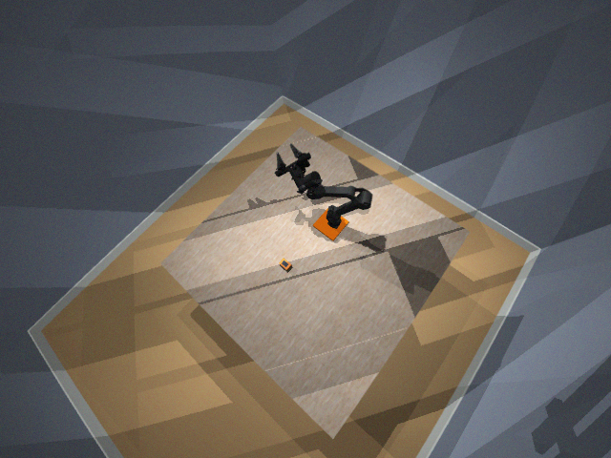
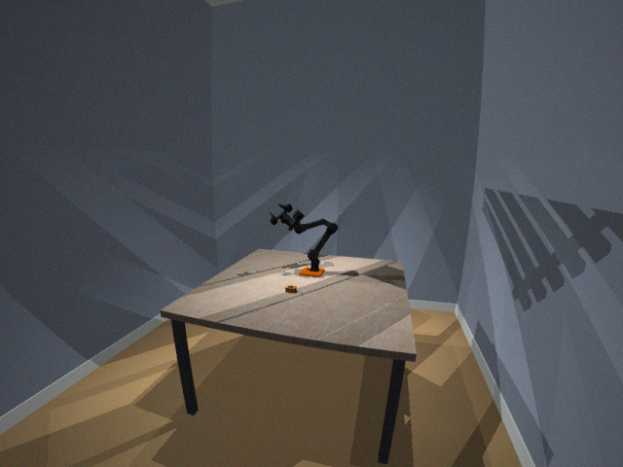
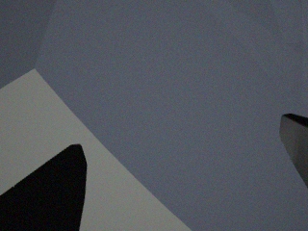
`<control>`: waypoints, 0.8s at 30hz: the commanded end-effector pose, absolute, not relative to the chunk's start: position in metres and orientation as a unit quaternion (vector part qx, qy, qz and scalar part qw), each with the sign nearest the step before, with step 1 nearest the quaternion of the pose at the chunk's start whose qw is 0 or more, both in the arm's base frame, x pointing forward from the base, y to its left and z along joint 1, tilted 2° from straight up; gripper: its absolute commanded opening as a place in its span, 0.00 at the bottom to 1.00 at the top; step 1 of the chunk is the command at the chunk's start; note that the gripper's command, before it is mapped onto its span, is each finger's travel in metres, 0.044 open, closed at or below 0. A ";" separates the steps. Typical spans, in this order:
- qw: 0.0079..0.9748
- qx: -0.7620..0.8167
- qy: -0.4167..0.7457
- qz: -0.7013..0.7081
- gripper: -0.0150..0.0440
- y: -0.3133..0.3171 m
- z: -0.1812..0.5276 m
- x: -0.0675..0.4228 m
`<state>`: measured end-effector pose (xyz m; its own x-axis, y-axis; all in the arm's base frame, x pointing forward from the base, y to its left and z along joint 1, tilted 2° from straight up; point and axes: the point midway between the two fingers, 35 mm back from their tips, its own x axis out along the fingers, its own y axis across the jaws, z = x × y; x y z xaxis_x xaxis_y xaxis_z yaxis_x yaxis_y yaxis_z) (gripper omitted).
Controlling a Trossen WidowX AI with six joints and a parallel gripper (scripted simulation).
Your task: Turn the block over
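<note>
A small orange block [image 1: 282, 266] [image 2: 290, 289] rests on the table [image 1: 326, 305] [image 2: 351, 311]. A dark grey mark [image 1: 284, 263] shows on its top side, so the marked side faces up. My gripper [image 1: 284, 149] [image 2: 275, 208] [image 3: 187, 141] is open and empty, with its fingers wide apart. It is raised high above the table, well away from the block, and points up and outward. The wrist view shows only walls and ceiling between the two fingertips, and the block is not in that view.
The arm's orange base plate [image 1: 322, 225] [image 2: 304, 272] stands on the table, a short way from the block. The arm [image 1: 340, 192] [image 2: 323, 241] rises from it and bends over toward the gripper. Shadows and light bands cross the table top.
</note>
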<state>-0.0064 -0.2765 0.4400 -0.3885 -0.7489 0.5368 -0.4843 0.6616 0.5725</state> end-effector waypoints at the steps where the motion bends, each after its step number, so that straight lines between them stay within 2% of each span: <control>1: 0.406 0.379 -0.814 -0.170 0.98 -0.278 0.439 -0.004; 6: 0.471 0.423 -0.706 -0.318 1.00 -0.323 0.420 0.052; 13: 0.590 0.453 -0.459 -0.486 1.00 -0.360 0.369 0.155; 19: 0.688 0.431 -0.204 -0.547 1.00 -0.356 0.314 0.241; 24: 0.757 0.377 0.025 -0.533 1.00 -0.328 0.262 0.298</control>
